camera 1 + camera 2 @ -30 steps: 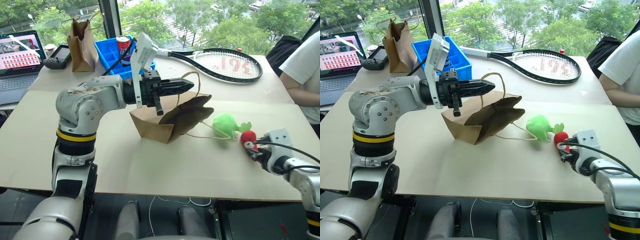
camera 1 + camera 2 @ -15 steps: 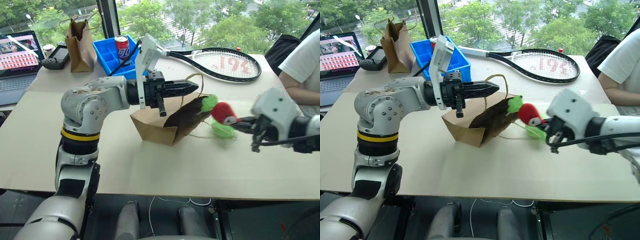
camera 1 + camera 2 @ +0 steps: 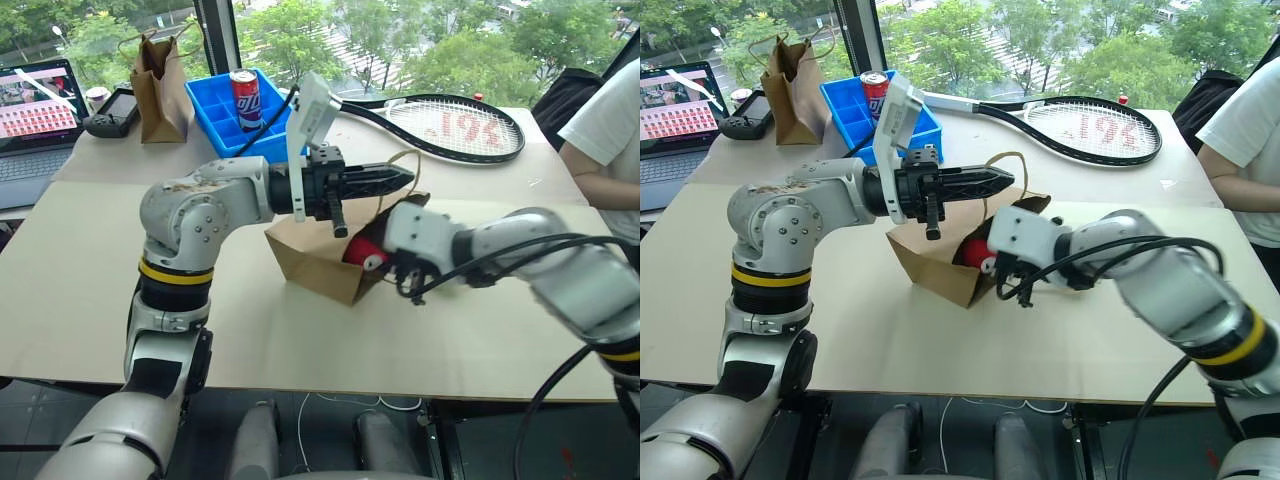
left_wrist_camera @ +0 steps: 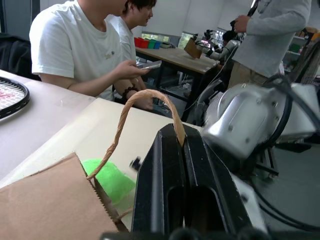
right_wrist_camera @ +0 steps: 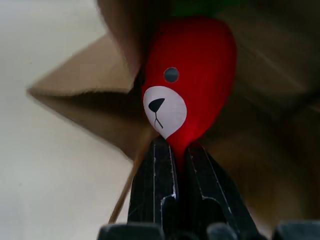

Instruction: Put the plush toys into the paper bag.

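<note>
The red chili plush is pinched by its narrow tip between the pressed-together fingers of the right gripper and is held at the open mouth of the paper bag, its white face patch visible in the right wrist view against the brown paper. A second ago this toy was gripped low at the right edge of the table, and half a second ago it was carried in mid-air just right of the bag; since then the right arm has swept across to the left, so that its white housing now stands directly in front of the bag's opening. The left gripper is clamped shut on the bag's twine handle, the loop rising over the black fingers (it has been held that way throughout), and the left arm has shifted only slightly to the right, the bag being kept lifted open at that side. The green plush, which lay on the table right of the bag a second ago, is seen in the left wrist view just beside the bag's edge; in the head views it is hidden behind the right arm. A person in a white shirt is seated at the right end of the table.
</note>
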Controlling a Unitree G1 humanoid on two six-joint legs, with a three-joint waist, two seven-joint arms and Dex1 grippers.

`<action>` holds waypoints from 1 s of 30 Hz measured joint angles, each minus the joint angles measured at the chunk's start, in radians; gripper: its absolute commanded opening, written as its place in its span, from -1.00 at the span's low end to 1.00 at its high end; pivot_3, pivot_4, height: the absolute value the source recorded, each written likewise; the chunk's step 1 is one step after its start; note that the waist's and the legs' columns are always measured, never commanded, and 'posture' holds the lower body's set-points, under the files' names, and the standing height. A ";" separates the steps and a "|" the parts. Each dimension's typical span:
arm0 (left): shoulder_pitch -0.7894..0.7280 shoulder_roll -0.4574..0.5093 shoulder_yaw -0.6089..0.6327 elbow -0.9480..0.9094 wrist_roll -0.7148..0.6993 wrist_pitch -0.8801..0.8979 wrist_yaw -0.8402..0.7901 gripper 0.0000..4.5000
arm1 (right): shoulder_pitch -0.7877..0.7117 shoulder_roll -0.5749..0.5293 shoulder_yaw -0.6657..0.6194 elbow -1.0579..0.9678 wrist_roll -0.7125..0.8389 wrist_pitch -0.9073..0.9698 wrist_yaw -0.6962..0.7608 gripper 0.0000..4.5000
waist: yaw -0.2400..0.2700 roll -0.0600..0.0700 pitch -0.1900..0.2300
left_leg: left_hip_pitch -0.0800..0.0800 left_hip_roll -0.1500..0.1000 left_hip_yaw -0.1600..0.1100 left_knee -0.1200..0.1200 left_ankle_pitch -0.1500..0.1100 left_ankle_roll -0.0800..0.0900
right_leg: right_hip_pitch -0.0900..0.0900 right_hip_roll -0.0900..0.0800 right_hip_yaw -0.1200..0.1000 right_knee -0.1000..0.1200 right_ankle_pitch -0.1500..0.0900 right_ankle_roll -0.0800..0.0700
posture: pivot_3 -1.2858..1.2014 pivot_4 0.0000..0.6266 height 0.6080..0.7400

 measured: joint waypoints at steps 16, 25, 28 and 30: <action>0.032 0.005 0.024 -0.040 -0.046 0.025 0.080 -1.00 | 0.172 0.262 -0.211 0.074 -0.013 0.021 -0.112 0.56 | 0.008 0.000 0.000 | 0.000 0.000 -0.001 0.001 0.000 0.000 | 0.001 0.000 -0.001 0.001 0.000 0.000 | 0.03 -0.52 0.94; 0.043 0.020 0.011 -0.042 -0.055 0.027 0.081 -1.00 | 0.403 0.139 -0.624 -0.110 0.183 0.085 -0.039 0.81 | 0.013 0.000 0.000 | 0.000 0.000 -0.001 0.001 0.000 0.000 | 0.002 0.000 -0.001 0.001 0.000 0.000 | 0.03 -0.52 0.94; 0.056 0.031 0.011 -0.041 -0.054 0.029 0.083 -1.00 | 0.464 0.098 -0.746 -0.065 0.201 0.088 -0.046 0.81 | 0.011 0.000 0.000 | 0.001 0.000 -0.001 0.002 0.000 0.000 | 0.003 0.000 -0.001 0.001 0.000 0.000 | 0.03 -0.52 0.94; 0.057 0.030 0.008 -0.041 -0.055 0.029 0.083 -1.00 | 0.461 0.081 -0.800 0.019 0.169 0.083 -0.100 0.81 | 0.007 0.000 0.000 | 0.001 0.000 -0.001 0.002 0.000 0.000 | 0.003 0.000 -0.001 0.001 0.001 0.000 | 0.03 -0.52 0.94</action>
